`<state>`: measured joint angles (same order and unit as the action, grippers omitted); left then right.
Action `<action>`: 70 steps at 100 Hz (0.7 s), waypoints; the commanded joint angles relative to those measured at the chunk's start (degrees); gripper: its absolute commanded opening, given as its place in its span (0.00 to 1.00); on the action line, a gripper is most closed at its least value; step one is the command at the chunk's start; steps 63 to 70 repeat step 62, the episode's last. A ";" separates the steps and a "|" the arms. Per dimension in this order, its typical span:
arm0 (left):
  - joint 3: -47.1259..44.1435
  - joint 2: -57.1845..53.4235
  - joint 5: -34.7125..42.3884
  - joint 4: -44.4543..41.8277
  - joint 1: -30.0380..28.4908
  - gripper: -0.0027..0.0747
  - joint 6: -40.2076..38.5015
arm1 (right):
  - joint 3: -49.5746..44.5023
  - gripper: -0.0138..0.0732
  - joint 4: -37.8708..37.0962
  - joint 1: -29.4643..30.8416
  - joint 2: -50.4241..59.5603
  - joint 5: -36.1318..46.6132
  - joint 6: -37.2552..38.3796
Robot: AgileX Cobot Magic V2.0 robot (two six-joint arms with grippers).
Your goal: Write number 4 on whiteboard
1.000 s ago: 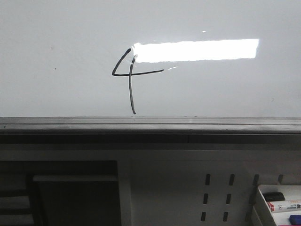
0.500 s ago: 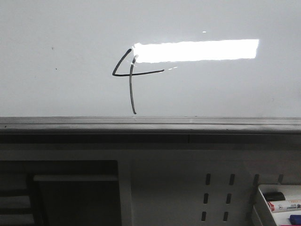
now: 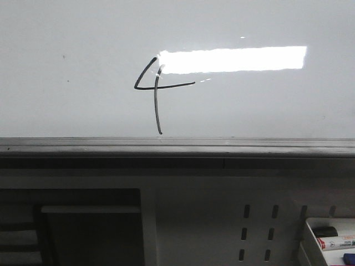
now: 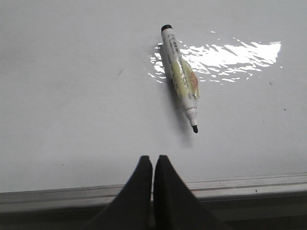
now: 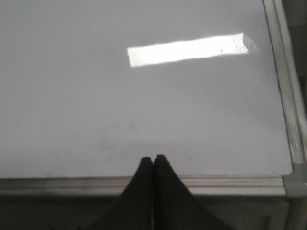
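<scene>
A black hand-drawn number 4 (image 3: 155,88) stands on the glossy whiteboard (image 3: 83,105) in the front view, just left of a bright light reflection. An uncapped marker (image 4: 181,79) lies flat on the whiteboard (image 4: 72,105) in the left wrist view, its black tip pointing toward my left gripper (image 4: 153,159), which is shut and empty near the board's metal rail. My right gripper (image 5: 153,158) is shut too, empty, over the board's edge (image 5: 144,184) near a corner. Neither gripper shows in the front view.
A grey metal rail (image 3: 177,147) runs along the board's near edge. Below it is a grey perforated panel (image 3: 258,233) with oval slots. A white tray (image 3: 327,238) at the lower right holds markers. A dark recess (image 3: 83,227) lies at the lower left.
The front view has shifted very slightly; the number 4 sits a few pixels further right. Nothing else has visibly changed.
</scene>
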<state>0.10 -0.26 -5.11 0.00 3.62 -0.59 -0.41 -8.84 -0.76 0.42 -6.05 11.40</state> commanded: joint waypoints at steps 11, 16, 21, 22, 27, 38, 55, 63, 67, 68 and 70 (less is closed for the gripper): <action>-1.51 -1.61 4.33 0.00 0.11 0.01 -0.50 | -1.23 0.08 0.30 -0.11 1.30 3.29 -8.53; -1.51 -1.61 4.33 0.00 0.11 0.01 -0.50 | -1.23 0.08 1.88 -0.21 1.30 3.29 -8.53; -1.51 -1.61 4.33 0.00 0.11 0.01 -0.50 | -1.23 0.08 2.70 -0.21 1.30 3.29 -8.53; -1.51 -1.61 4.33 0.00 0.11 0.01 -0.50 | -1.23 0.08 2.70 -0.21 1.30 3.29 -8.53; -1.51 -1.61 4.33 0.00 0.11 0.01 -0.50 | -1.23 0.08 2.70 -0.21 1.30 3.29 -8.53; -1.51 -1.61 4.33 0.00 0.11 0.01 -0.50 | -1.23 0.08 2.70 -0.21 1.30 3.29 -8.53; -1.51 -1.61 4.33 0.00 0.11 0.01 -0.50 | -1.23 0.08 2.70 -0.21 1.30 3.29 -8.53; -1.51 -1.61 4.33 0.00 0.11 0.01 -0.50 | -1.23 0.08 2.70 -0.21 1.30 3.29 -8.53; -1.51 -1.61 4.33 0.00 0.11 0.01 -0.50 | -1.23 0.08 2.70 -0.21 1.30 3.29 -8.53; -1.51 -1.61 4.33 0.00 0.11 0.01 -0.50 | -1.23 0.08 2.70 -0.21 1.30 3.29 -8.53; -1.51 -1.61 4.33 0.00 0.11 0.01 -0.50 | -1.23 0.08 2.70 -0.21 1.30 3.29 -8.53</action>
